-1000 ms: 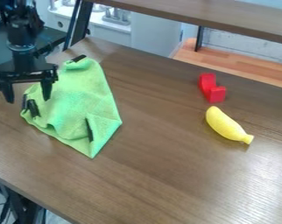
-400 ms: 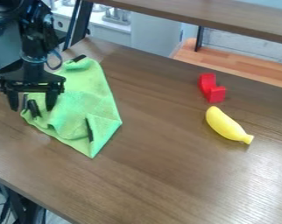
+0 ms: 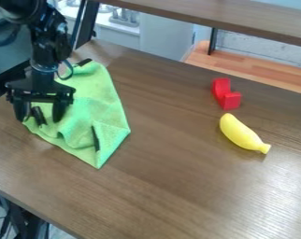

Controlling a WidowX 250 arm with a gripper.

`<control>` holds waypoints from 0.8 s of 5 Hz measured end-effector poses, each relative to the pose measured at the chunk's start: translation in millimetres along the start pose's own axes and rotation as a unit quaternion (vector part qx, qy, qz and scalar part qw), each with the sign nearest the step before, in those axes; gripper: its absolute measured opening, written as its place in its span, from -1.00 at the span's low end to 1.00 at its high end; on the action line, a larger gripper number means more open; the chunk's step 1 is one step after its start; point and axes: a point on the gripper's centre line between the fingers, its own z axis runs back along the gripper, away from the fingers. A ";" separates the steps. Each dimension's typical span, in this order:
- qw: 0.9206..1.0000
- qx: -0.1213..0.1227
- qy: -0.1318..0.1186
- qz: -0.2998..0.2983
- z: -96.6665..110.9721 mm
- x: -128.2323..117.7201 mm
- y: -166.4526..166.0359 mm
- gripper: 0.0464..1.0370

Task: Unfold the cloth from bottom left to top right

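My black arm (image 3: 50, 42) came in at the far left and bent down over the worktop (image 3: 165, 177). At its end was my claw (image 3: 39, 114), pointing down at the left side of the green cloth (image 3: 103, 102). My two fingers were wide apart, and I had hold of nothing. A little dark piece (image 3: 37, 115) on the left edge of the cloth showed in the gap between my fingers. One finger was to the left of it and the other was to the right, with green cloth behind that one. I could not tell if my fingertips touched the cloth.

The cloth lay on the left part of the worktop. It was bumpy and wrinkly, and it was not all flat. One pointy corner stuck out toward the near side. There was a dark bit (image 3: 84, 61) at its far end, and a dark strip (image 3: 96, 139) by a fold near its right side.

Well apart from the cloth, over to the right, was a red block (image 3: 223, 91) with a dip in it. A yellow toy banana (image 3: 240, 133) lay just beside it, on the near side. The banana was on a slant, with its stem end pointing near and right.
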 end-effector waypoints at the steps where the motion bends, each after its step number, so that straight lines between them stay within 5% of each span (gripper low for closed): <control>1: 1.000 0.006 0.005 0.003 -0.5 0.8 0.8 0.84; 4: 1.000 0.004 0.013 -0.007 -1.0 -0.1 -0.2 -0.78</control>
